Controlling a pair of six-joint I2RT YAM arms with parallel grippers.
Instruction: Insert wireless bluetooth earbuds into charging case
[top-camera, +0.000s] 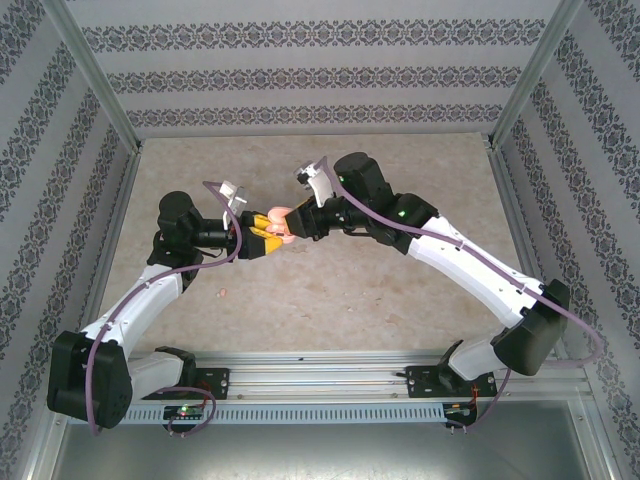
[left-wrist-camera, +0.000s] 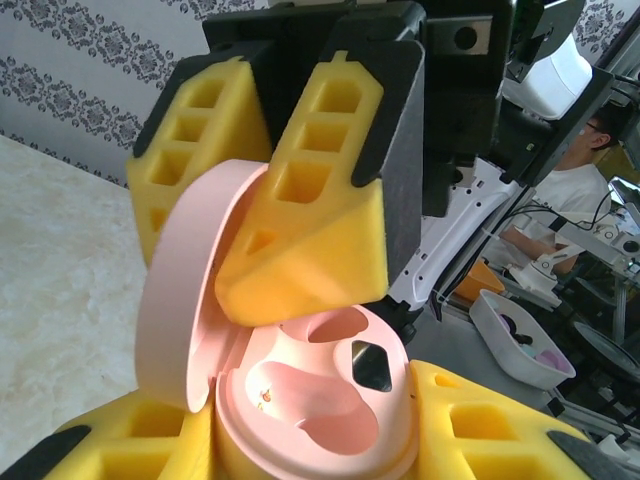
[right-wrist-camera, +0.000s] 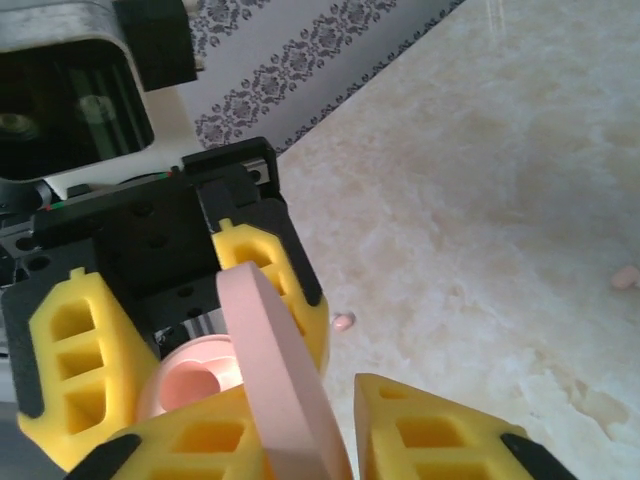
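One pale pink earbud lies loose on the table, below my two claws and nearer my left arm. The pink charging case is held aloft, its base clamped in my left gripper, its hinged lid pinched open by my right gripper.

We are looking at a charging case in smooth, matt pink plastic, finger pads of smooth, rubbery yellow plastic, a faintly glossy marbled-stone tabletop and matt silver metal frame rails.
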